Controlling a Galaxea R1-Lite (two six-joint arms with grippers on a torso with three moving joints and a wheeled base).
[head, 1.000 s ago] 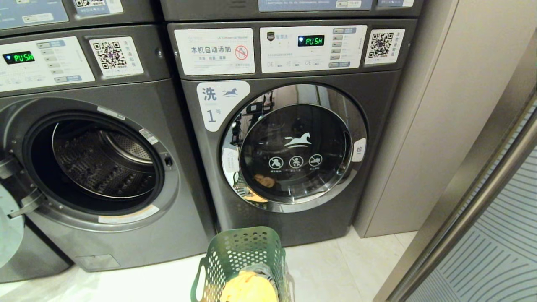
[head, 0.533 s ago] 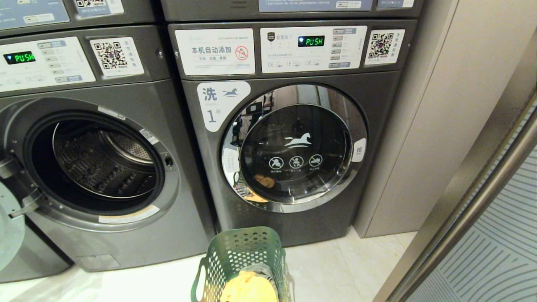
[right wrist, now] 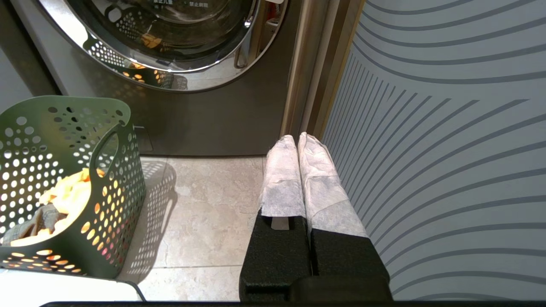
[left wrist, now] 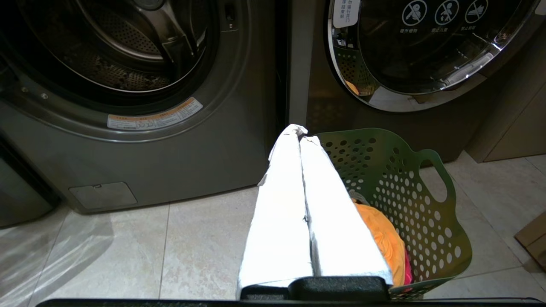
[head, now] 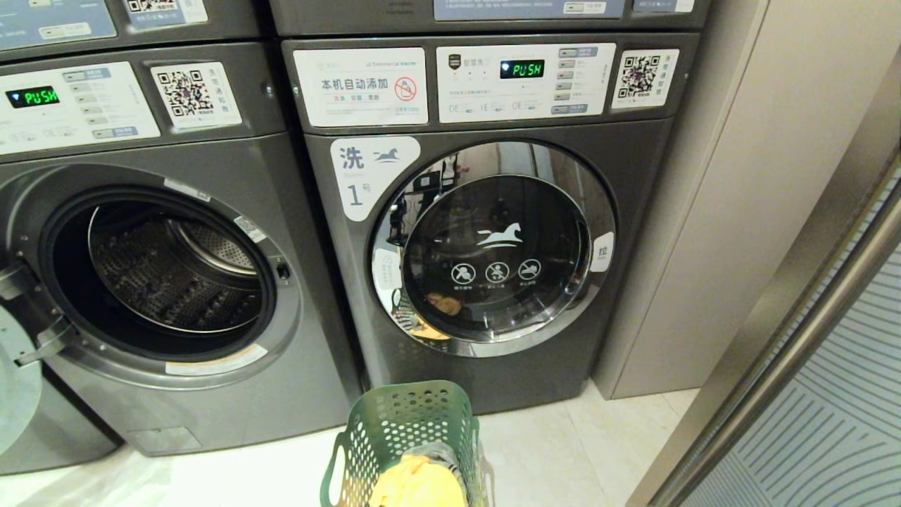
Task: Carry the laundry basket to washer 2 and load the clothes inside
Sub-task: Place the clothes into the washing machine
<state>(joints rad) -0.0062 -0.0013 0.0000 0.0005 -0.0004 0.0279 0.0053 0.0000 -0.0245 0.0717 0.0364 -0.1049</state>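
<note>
Basket [head: 408, 443] on the floor in the head view, parked right in front of the shut washer marked 1 [head: 493, 232], yellow clothes [head: 419, 482] heaped inside. To its left stands an open washer [head: 162, 267], door swung wide, drum bare; no numeral shows on it, so whether it's number 2 can't be read here, though that looks likely. Neither arm shows from up here. Judging by this, the carry looks about finished, and the loading hasn't started: clothes all in the basket, nothing in the drum.

Over to the left wrist view: the left gripper [left wrist: 300, 134], fingers wrapped in white and pressed together on nothing, hangs above the basket's near rim, just beside the orange and pink laundry. This view adds the loop handle on the basket's far side and the pink item, hidden from the head.

Right wrist view now: the right gripper [right wrist: 296, 140], also clenched and empty, sits well apart from the basket, near a striped panel [right wrist: 448, 128]. Here too you see the basket mirrored in the chrome door ring.
</note>
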